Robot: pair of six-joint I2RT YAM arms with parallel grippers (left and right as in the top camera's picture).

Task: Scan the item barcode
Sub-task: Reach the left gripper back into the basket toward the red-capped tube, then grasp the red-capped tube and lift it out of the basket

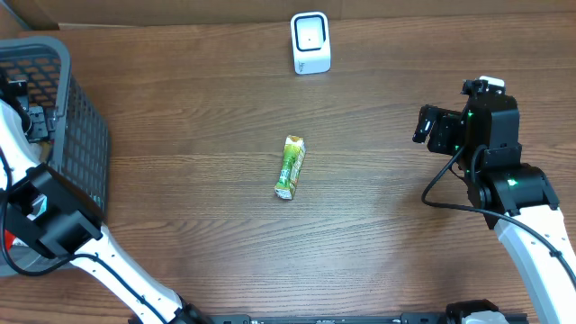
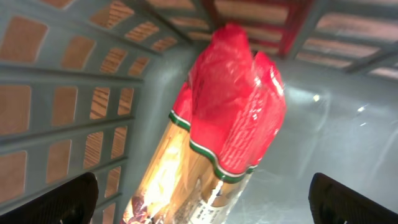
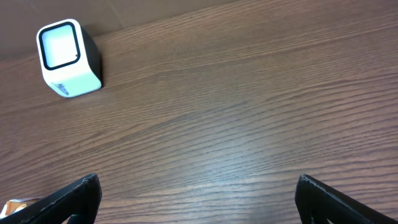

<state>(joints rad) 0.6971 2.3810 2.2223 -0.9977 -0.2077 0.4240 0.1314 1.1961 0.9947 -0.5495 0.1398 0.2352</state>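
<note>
A white barcode scanner [image 1: 310, 42] stands at the back of the wooden table, also in the right wrist view as the scanner [image 3: 65, 59] at upper left. A green packet [image 1: 290, 167] lies flat mid-table. My left gripper [image 2: 205, 200] is down inside the grey basket [image 1: 85, 135], open, its fingers wide on either side of a red-topped, gold and clear packet [image 2: 230, 106] without touching it. My right gripper [image 1: 427, 127] hovers open over bare wood at the right, nothing between its fingers [image 3: 68, 199].
The basket [image 2: 68, 81] fills the left edge of the table, its slatted walls close around the left gripper. The right arm's base and cable [image 1: 441, 184] sit at the front right. Bare wood lies between the green packet and the scanner.
</note>
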